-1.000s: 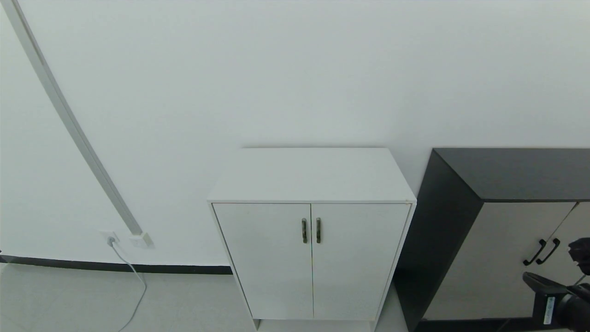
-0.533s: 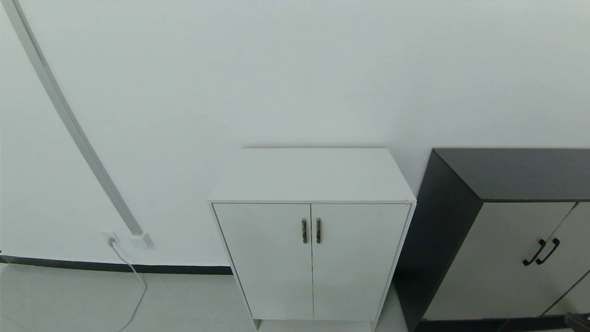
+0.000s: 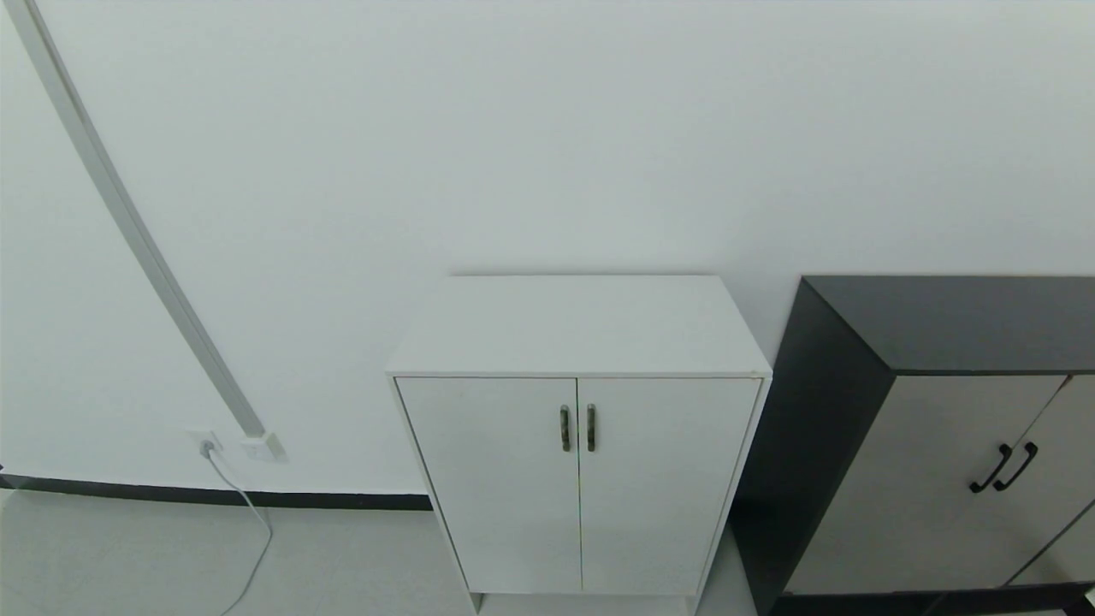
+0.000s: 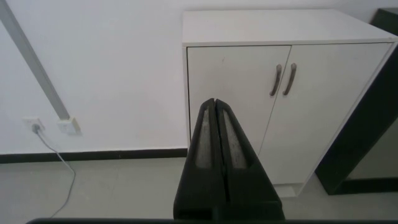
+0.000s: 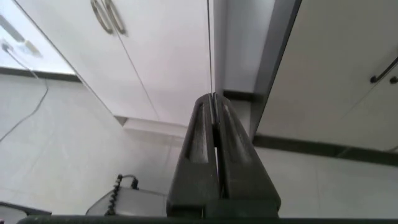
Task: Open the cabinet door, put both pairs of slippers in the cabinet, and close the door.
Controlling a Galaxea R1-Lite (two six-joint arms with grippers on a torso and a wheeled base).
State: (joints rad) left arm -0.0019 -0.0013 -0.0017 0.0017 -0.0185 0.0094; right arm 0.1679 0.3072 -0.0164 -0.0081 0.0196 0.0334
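Left gripper (image 4: pixel 215 102) and right gripper (image 5: pixel 214 97) keep fingers (image 4: pixel 204 143) together; the stiff door (image 3: pixel 492 479) probably swings lightly, pulled by its slim handle (image 3: pixel 565 428).

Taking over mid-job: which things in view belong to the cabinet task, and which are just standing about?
Job: white cabinet, doors shut; its handles; left gripper and right gripper, fingers shut.
Standing about: black cabinet; wall socket; cable; wall trunking.
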